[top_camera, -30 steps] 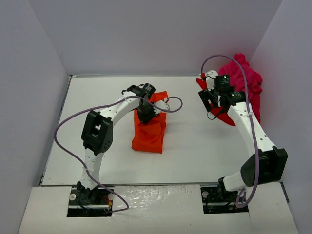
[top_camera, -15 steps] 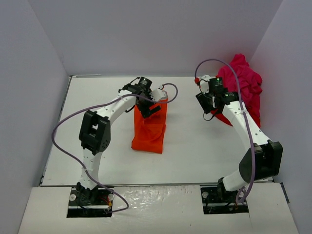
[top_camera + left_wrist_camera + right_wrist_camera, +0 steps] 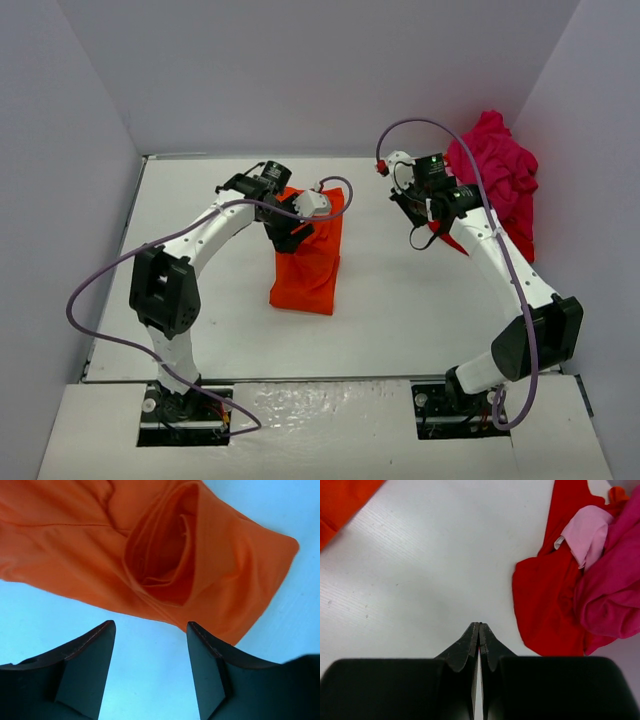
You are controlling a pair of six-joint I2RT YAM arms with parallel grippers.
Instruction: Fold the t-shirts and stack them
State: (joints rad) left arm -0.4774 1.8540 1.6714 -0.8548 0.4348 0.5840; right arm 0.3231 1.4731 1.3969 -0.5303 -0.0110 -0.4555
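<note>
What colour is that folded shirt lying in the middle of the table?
Bright orange-red, plain with no pattern; the left wrist view shows the folded shirt best.

Soft, even light fell from above in the overhead view. The white table (image 3: 420, 300) was bright without burning out, and the arms (image 3: 510, 262) cast only faint, blurred shadows on it. The walls (image 3: 300, 80) took a pale lilac-grey tint. The glossy strip (image 3: 330, 420) at the near edge showed patchy glare.

In the left wrist view a strong blue cast covered the table. The orange shirt (image 3: 225, 580) was sharp and saturated there, and the left gripper (image 3: 149, 630) was a dark shape with almost no detail.

In the right wrist view the table looked neutral white with its grain crisp. The right gripper (image 3: 479, 627) was black and soft-edged toward the bottom. The red shirt (image 3: 545, 600) was so saturated that its folds looked flat.
</note>
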